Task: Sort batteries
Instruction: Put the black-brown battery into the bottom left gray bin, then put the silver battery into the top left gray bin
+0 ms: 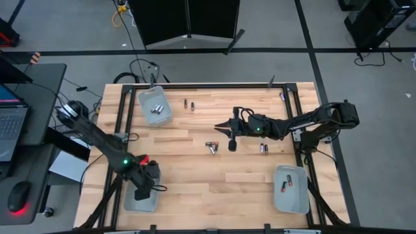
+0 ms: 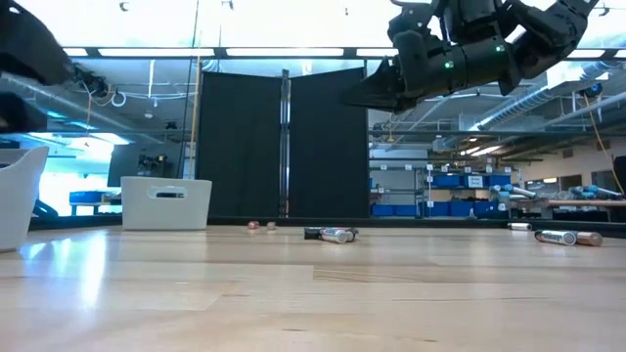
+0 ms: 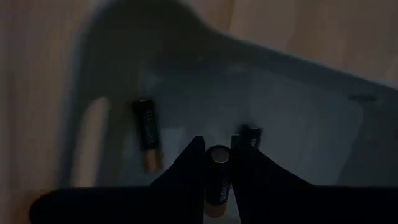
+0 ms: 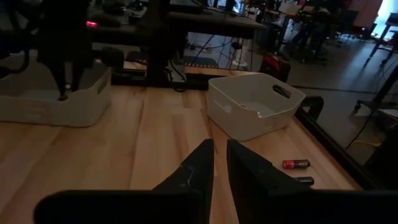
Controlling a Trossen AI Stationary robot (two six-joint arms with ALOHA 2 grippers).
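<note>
Your left gripper (image 3: 217, 171) clenched a battery (image 3: 217, 180) above the near-left tray (image 1: 130, 201); right gripper (image 1: 232, 144) hovered mid-counter, jaws nearly closed, empty. Loose batteries (image 1: 212, 147) remained unsorted on the counter (image 1: 195, 175).

Batteries lie scattered. Silvery cells (image 1: 155, 108) sit in the upper-left tray. A pair (image 1: 188, 104) lies upper centre, a dark-and-silver cluster (image 1: 212, 147) mid-frame, two (image 1: 264, 149) right of it. Two red-ended cells (image 1: 286, 186) rest in the lower-right tray.
</note>
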